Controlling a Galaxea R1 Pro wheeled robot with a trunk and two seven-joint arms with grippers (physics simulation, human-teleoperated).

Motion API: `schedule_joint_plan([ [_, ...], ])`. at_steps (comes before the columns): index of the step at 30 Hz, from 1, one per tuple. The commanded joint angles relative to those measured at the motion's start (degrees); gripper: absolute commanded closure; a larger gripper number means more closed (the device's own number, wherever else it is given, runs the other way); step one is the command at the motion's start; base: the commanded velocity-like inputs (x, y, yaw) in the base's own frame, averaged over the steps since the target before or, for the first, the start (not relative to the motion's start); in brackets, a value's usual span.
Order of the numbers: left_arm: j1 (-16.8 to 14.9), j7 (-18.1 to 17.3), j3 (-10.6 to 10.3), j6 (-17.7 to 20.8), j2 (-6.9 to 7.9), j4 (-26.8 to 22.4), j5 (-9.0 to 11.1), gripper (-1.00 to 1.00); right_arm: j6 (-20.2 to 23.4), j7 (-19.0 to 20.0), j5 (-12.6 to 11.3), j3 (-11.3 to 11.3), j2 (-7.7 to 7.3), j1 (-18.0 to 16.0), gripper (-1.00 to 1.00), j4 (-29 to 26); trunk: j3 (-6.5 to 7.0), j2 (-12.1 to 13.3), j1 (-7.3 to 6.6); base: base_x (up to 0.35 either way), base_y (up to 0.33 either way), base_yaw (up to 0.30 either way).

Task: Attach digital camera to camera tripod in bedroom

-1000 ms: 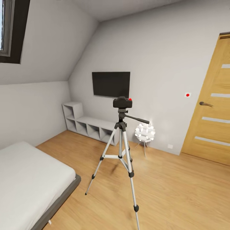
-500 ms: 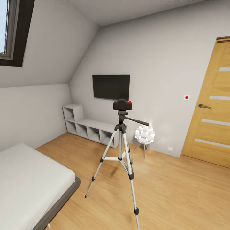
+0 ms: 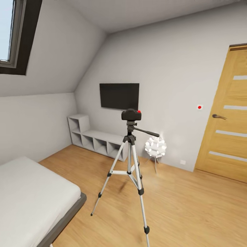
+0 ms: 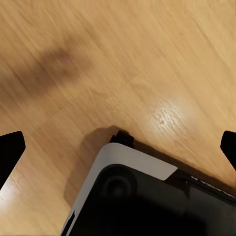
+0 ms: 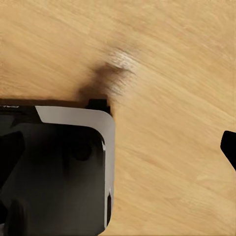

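The digital camera (image 3: 131,114) sits atop the camera tripod (image 3: 129,164) mid-room, looking light, rigid and best gripped by its boxy sides, while both wrist views show gripper fingertips spread wide, holding nothing.

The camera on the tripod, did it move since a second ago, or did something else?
Only the view moved: the robot's head tipped upward, so everything slid down the picture and more skylight shows. The digital camera sits on the camera tripod as before, with the TV, ball lamp and door unmoved. Nothing was grabbed or released.
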Motion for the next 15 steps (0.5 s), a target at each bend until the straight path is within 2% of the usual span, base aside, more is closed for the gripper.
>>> schedule_joint_plan([
  [1,-0.04,0.16,-0.48,-0.09,0.00,0.00,0.49,-1.00,0.10,0.19,-0.61,0.50,0.01,-0.09,-1.00,0.09,-0.01,-0.08,0.02,0.000,0.000,0.000],
  [15,-0.04,0.16,-0.47,-0.09,0.00,0.00,0.49,-1.00,-0.39,-0.18,-0.62,0.56,0.15,-0.06,-1.00,0.08,1.28,-0.08,0.02,0.000,0.000,0.000],
])
